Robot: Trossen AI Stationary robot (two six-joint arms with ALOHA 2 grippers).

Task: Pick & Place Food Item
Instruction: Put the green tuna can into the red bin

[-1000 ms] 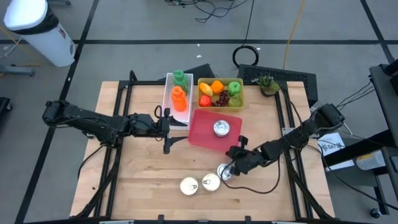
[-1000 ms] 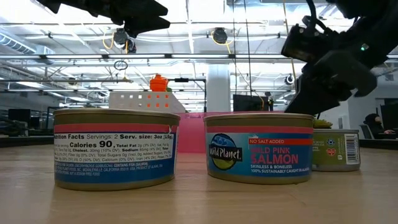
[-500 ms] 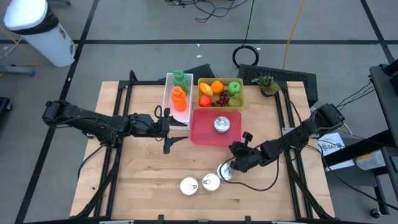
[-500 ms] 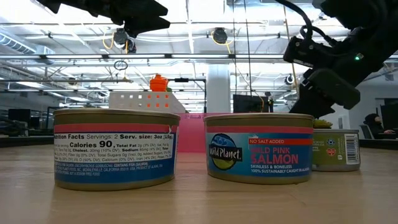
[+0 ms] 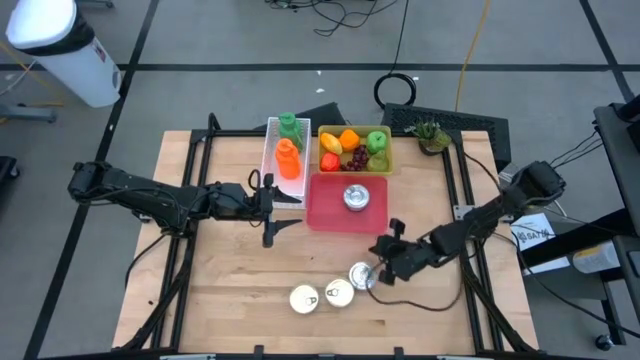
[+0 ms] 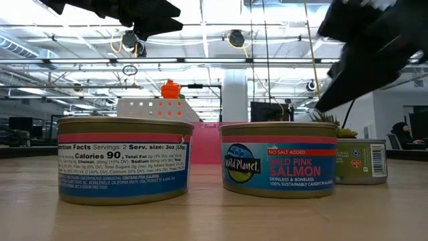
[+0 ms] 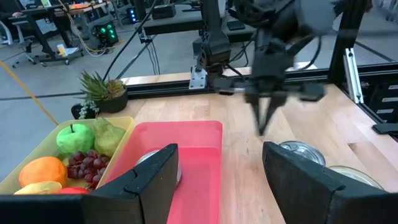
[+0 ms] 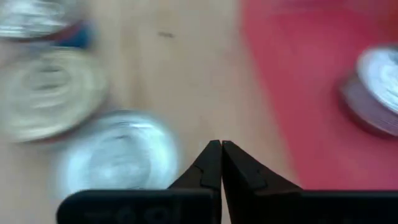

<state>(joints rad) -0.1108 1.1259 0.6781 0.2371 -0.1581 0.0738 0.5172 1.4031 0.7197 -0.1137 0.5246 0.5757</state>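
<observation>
Three tins stand near the table's near edge, left [image 5: 304, 298], middle [image 5: 338, 293] and right [image 5: 362, 277]; in the low view they stand upright on their bases [image 6: 124, 161], [image 6: 279, 159], [image 6: 361, 161]. A fourth tin [image 5: 356, 198] sits in the red tray [image 5: 325, 210]. My right gripper [image 5: 380, 256] [image 8: 221, 148] is shut, pointing down between the tray and the right tin [image 7: 301, 152], touching nothing. My left gripper [image 5: 275, 207] [image 7: 221, 162] is open and waits left of the tray.
A yellow basket of fruit [image 5: 353, 150] and a white bin with an orange and a green bottle [image 5: 285, 150] stand behind the tray. A small potted plant [image 5: 432, 135] is at the far right corner. Bare wood lies left of the tins.
My right gripper has moved a little toward the table's right edge, off the right tin, and stays shut. The three near tins stand where they were.
</observation>
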